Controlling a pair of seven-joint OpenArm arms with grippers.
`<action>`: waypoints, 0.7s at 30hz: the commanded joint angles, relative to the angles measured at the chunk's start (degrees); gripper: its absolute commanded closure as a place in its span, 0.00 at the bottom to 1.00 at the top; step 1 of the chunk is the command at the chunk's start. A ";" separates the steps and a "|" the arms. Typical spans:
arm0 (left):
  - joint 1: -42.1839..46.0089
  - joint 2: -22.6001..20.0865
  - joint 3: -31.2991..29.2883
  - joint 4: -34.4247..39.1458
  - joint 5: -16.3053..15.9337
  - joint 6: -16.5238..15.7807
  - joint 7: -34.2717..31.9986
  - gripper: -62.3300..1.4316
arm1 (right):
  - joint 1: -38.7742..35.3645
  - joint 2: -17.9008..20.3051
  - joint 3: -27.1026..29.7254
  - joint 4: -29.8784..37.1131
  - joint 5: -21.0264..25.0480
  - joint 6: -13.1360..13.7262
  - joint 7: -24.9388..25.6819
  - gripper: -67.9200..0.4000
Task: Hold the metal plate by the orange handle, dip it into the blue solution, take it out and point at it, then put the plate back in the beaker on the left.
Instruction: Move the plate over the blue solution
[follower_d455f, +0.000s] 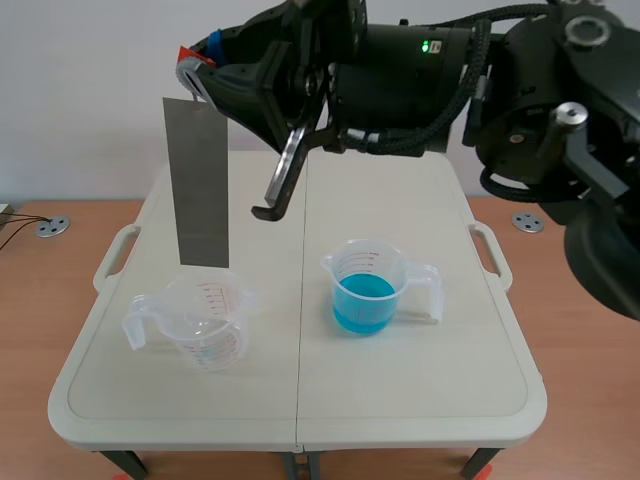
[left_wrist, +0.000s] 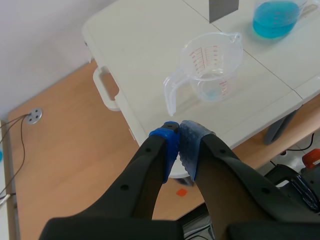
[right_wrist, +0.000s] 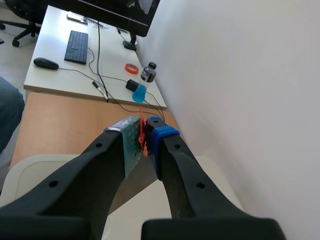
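Left gripper (left_wrist: 179, 136): pads pressed together, holding nothing, short of the clear measuring beaker (follower_d455f: 205, 325). Metal plate (follower_d455f: 197, 185) hangs upright just above that beaker. The right gripper (right_wrist: 144, 135) is clamped on its orange handle (right_wrist: 142, 131). Blue-solution beaker (follower_d455f: 366, 290) stands to the right. Recommendation: keep the plate vertical and clear both rims when travelling.

My room: a pale table on a wooden worktop, with a plain wall behind.
The white folding table (follower_d455f: 420, 390) stands on a warm wooden worktop (follower_d455f: 40, 320) before a bare pale wall (follower_d455f: 80, 100). A metal disc (follower_d455f: 52, 227) lies at its ten o'clock, another (follower_d455f: 528, 222) at its two. Along the wall, at my left, a white desk (right_wrist: 55, 75) carries a keyboard (right_wrist: 76, 47), mouse (right_wrist: 45, 63), monitor (right_wrist: 100, 10) and bottle (right_wrist: 147, 73). The light is soft and even.
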 joint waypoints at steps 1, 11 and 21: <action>-0.70 -0.90 0.17 0.37 -0.74 0.15 -0.85 0.93 | 0.00 1.11 1.49 2.32 1.36 0.07 0.17 0.98; -4.46 -2.71 0.28 0.37 -0.74 -0.33 -0.90 0.93 | -4.46 7.26 10.43 8.35 8.72 0.92 -3.23 0.98; -9.16 -5.64 4.00 0.37 -0.74 -0.55 -2.25 0.93 | -7.39 13.05 18.73 8.41 14.49 2.82 -4.00 0.98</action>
